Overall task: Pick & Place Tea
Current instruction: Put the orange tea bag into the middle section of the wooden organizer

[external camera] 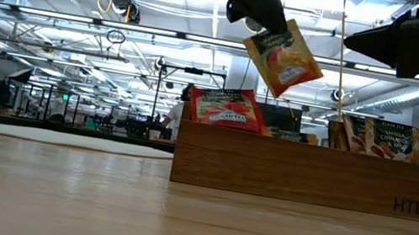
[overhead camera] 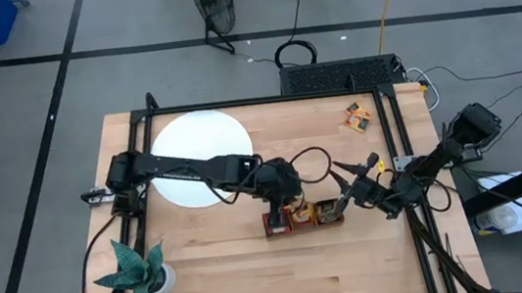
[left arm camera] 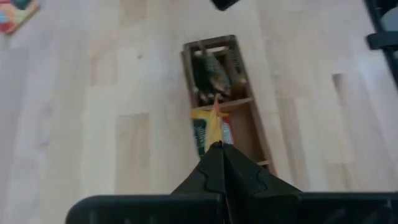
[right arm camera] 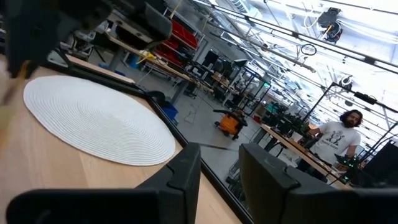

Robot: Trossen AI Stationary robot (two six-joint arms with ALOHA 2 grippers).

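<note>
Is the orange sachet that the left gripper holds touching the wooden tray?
No. In the low view the sachet hangs from the left gripper, above the tray.

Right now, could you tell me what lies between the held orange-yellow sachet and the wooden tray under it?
Only air: the low view shows the orange-yellow tea sachet hanging clear above the brown wooden three-compartment tray.

You have the left gripper at centre frame, right over the wooden tray, its fingers closed. The right gripper sits just beside the tray's right end. A white disc lies upper left on the table, a few tea sachets lie upper right, and a green plant stands lower left.
</note>
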